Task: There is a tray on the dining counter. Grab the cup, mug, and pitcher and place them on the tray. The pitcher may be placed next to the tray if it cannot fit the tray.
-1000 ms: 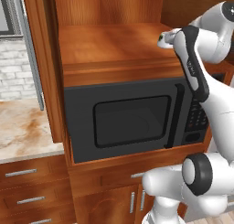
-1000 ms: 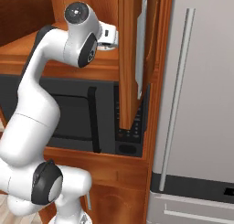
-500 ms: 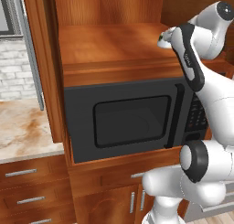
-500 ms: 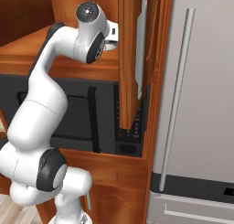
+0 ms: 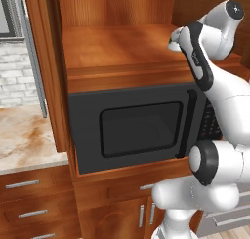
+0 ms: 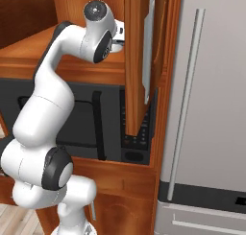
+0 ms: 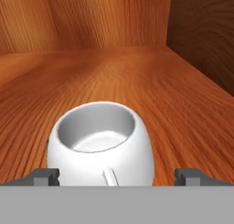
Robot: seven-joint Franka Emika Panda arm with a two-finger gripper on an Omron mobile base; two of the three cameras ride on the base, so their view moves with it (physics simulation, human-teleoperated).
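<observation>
Arm is swinging further in over the shelf (image 5: 122,48) above the microwave (image 5: 136,126). Hand (image 7: 117,175) is standing wide, empty, straddling the mug (image 7: 103,143) sitting upright directly ahead between its fingertips, handle facing the hand.

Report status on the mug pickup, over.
Gripper open, jaws either side of the white mug. Mug upright on the wooden shelf above the microwave, not yet gripped. Nothing in the way.
</observation>
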